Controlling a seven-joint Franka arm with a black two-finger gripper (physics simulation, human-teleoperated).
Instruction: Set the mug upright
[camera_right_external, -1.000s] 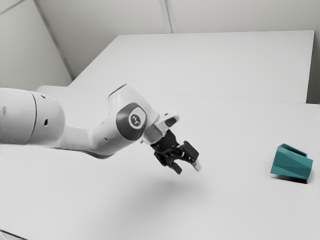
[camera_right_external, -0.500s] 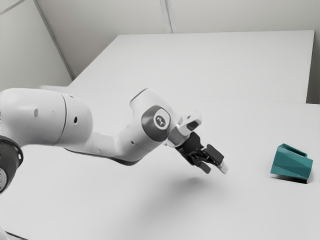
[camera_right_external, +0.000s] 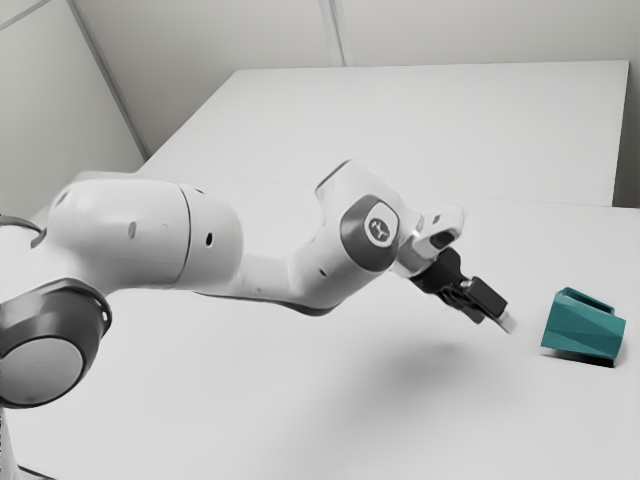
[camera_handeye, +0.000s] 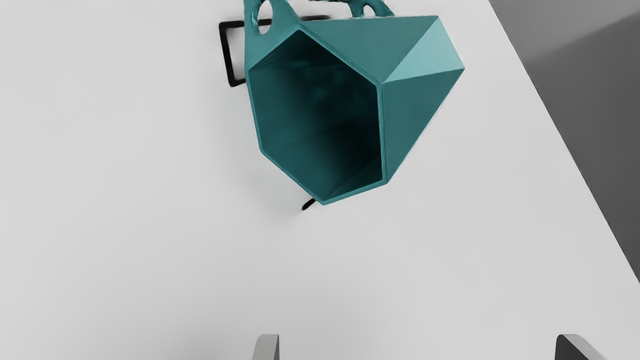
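Observation:
The gripper (camera_right_external: 495, 318) hangs above the table in the exterior view, a short way to the exterior view's left of the teal mug (camera_right_external: 583, 328). On its side lies the faceted mug, resting on the table. In the wrist view, the mug (camera_handeye: 420, 90) has its dark mouth turned toward the hand, with part of its handle at the picture's edge. The gripper (camera_handeye: 417, 347) is open, its two fingertips wide apart, nothing between them and a gap from the mug.
The white table (camera_right_external: 300, 400) carries the mug. In the wrist view a table edge (camera_handeye: 565, 145) runs past the mug, with a darker grey area beyond. A second white surface (camera_right_external: 420, 130) stands farther back.
The arm and gripper have moved steadily toward the exterior view's right, closer to the mug. The mug has stayed where it was, on its side.

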